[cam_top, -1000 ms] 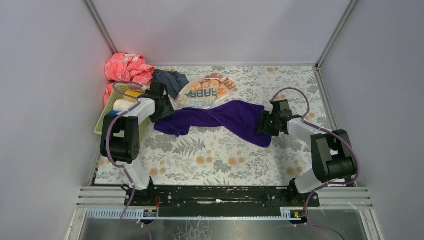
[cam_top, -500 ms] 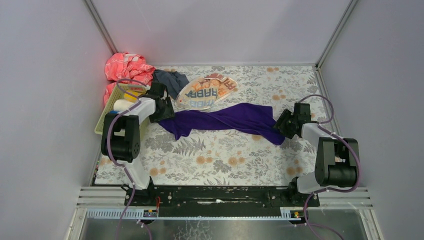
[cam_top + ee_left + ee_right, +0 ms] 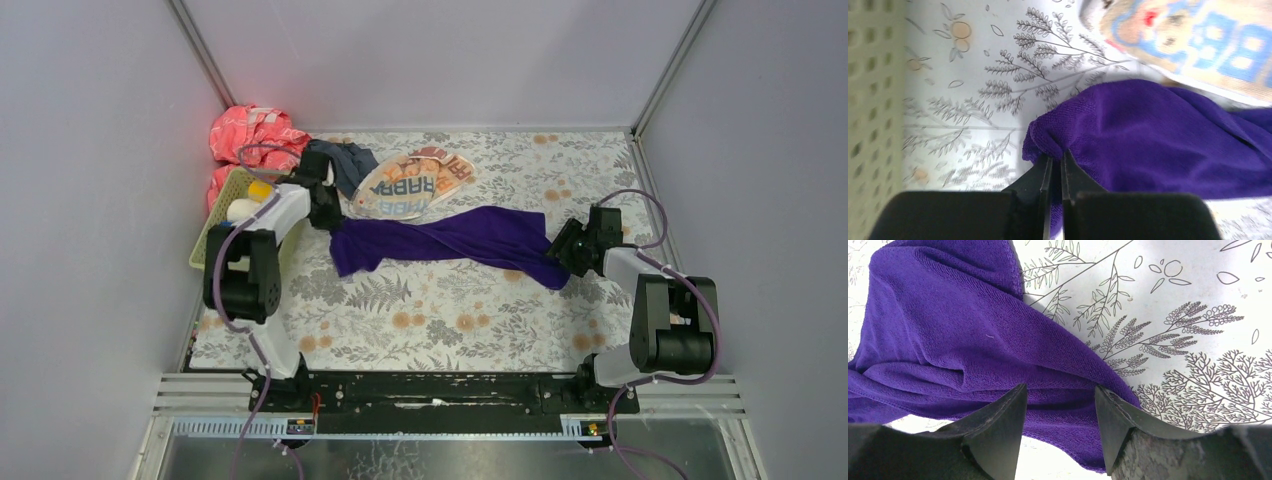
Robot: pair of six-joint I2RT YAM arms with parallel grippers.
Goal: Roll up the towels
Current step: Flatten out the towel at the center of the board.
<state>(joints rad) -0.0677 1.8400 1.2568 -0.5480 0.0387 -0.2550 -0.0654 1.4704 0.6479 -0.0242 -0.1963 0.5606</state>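
The left gripper (image 3: 1055, 156) has its fingers (image 3: 1044, 172) shut tight on a bunched corner of the purple towel (image 3: 1158, 135), a small fold of pile puffing out just past the tips. From that pinch the cloth runs off to the right of the fingers. Beyond and to the right of them lies the cream "RABBIT" towel (image 3: 1198, 45), and to their left stands the perforated wall of a pale green basket (image 3: 873, 100).

The right gripper (image 3: 1059, 390) holds its fingers (image 3: 998, 425) apart. The towel's far hem lies across the gap beneath the tips, though contact cannot be judged. Left of and beyond these fingers the cloth spreads in soft folds; to their right the covering is bare.

From above, the purple towel stretches as a twisted band between the two grippers on a floral-print covering (image 3: 450, 320) – grey ferns and orange blossoms on white. Past the left fingers a dark grey-blue towel (image 3: 345, 160) sits crumpled, with a coral-pink cloth (image 3: 250, 135) in the corner behind. The basket holds a yellow roll (image 3: 260, 190) and a white roll (image 3: 240, 210). Plain lilac-grey walls (image 3: 430, 60) close in three sides, aluminium posts (image 3: 205, 60) rise at the far corners, and a black rail (image 3: 430, 388) carries the arm bases.
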